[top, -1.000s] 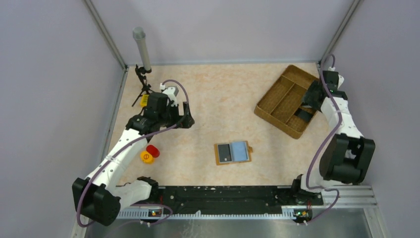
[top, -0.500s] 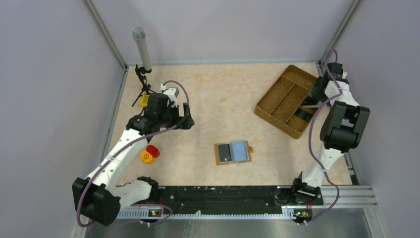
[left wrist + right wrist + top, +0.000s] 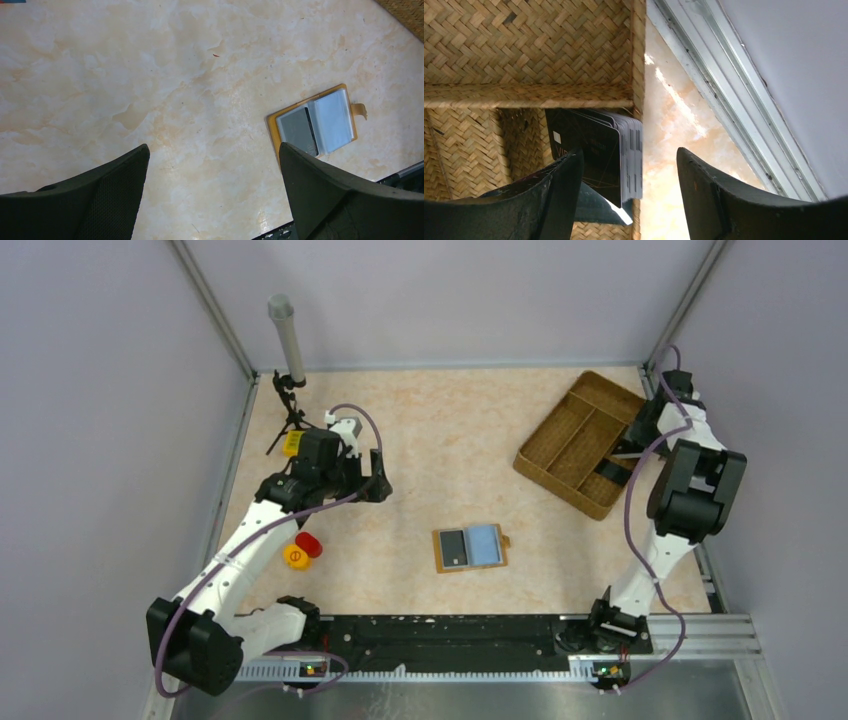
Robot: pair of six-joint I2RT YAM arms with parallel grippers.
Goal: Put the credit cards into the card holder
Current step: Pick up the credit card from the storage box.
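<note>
Claw R (image 3: 628,155) released above credit cards (image 3: 589,145) in tray (image 3: 524,50), arm moved lower and sideways; claw L (image 3: 214,150) released, unmoved.

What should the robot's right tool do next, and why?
Probably lower the right tool and close on the dark cards. Its jaws are open, the stack sits right ahead of them in a compartment of the woven tray, and the card holder lies open mid-table.
</note>
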